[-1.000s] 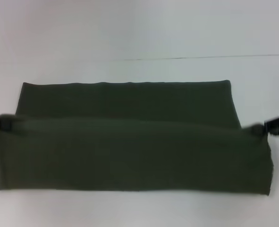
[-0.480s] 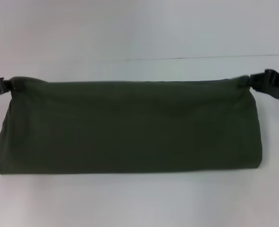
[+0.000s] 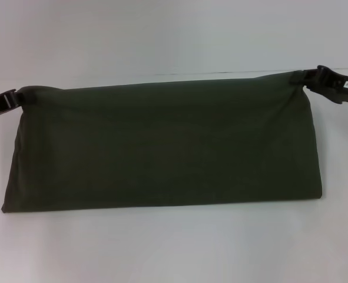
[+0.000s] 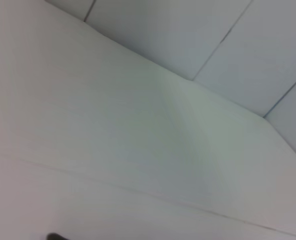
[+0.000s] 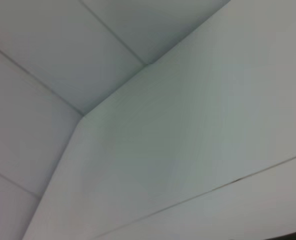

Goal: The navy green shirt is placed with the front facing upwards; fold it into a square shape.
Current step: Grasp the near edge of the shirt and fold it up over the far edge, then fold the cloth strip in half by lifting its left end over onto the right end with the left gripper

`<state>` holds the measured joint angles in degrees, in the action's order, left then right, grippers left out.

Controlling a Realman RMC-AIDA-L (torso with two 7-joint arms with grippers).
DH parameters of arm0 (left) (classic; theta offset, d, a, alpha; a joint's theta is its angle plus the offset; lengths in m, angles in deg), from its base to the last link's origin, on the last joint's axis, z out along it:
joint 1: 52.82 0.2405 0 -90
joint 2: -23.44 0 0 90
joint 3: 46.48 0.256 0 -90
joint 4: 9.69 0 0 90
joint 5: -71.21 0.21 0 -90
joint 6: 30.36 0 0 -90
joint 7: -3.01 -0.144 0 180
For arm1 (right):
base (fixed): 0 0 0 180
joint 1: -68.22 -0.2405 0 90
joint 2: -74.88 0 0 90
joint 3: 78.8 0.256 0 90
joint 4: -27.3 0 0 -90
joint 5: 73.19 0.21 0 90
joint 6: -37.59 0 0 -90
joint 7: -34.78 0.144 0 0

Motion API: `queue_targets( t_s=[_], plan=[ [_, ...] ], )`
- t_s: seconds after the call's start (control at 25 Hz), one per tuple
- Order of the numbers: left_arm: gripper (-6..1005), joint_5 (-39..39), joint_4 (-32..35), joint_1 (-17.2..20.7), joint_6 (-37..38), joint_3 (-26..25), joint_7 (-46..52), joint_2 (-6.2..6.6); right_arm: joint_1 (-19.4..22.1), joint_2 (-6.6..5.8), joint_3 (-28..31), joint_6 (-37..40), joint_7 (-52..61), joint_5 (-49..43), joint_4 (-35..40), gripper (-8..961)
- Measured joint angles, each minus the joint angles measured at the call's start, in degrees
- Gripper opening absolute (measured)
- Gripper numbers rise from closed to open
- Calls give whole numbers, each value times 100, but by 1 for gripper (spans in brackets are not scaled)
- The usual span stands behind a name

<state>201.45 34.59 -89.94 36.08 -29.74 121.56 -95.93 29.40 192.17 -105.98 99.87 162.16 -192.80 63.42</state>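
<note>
Shirt: the navy green shirt [image 3: 162,144] lies as a wide folded band across the middle of the white table [image 3: 162,253], plain green side showing, no lettering visible.
Shirt edges: the near edge rests flat on the table and runs nearly straight; the far edge is stretched taut between the two grippers, its two far corners pulled up into points.
Shirt surface: smooth, only faint creases; both short sides slant outward toward the near edge.
Left gripper: the left gripper [image 3: 15,97] is at the shirt's far left corner, reaching in from the left edge of the head view, fingers pinched onto the cloth corner.
Right gripper: the right gripper [image 3: 300,81] is at the far right corner, arm entering from the right edge, fingers clamped on the cloth there; it sits slightly farther back than the left.
Arm pose: both arms are spread wide and low, roughly level with the far hem.
Surroundings: a thin dark seam [image 3: 221,73] runs across the table just behind the shirt.
Left wrist view: shows only pale panels and seams; shirt and fingers not seen.
Right wrist view: likewise pale panels and seams only.
Obstruction: nothing overlaps the shirt besides the two grippers at its corners.
</note>
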Motion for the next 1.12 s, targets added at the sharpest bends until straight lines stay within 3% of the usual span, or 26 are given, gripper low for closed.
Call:
queue_targets(
  t_s=[0.24,0.64,1.08,1.12],
  plan=[
    [92,-219,-109,-47,-667,61,-251,-200,-141,87,-19,-660,-370,42,-338,121],
    [94,-402,-326,-110,-1753,735,-344,-439,-349,221,-19,-1454,-717,62,-681,125],
    [97,-1450,-736,2,-2330,809,-652,-458,-281,223,-19,-1638,-1303,701,-852,130],
    [97,-1491,-749,8,-2361,809,-670,-458,-276,222,-16,-1661,-1315,746,-870,175]
  ],
)
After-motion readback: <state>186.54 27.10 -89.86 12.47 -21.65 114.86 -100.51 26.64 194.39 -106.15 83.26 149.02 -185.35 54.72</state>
